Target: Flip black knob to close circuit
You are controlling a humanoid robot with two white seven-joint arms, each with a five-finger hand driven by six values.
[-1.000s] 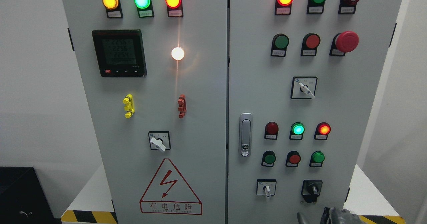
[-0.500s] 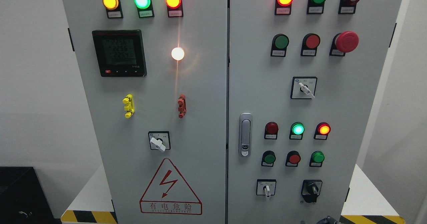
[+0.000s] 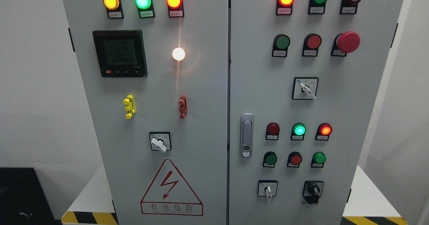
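The black knob (image 3: pixel 313 189) sits near the bottom right corner of the grey cabinet (image 3: pixel 201 94), on its right door, handle tilted up to the left. Neither robot hand shows, so their fingers can't be judged. Just left sits a white-handled switch (image 3: pixel 267 189) (pointing straight down).

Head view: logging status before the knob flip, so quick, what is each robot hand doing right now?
Left robot hand: not in view.
Right robot hand: not in view; nothing touches the black knob.
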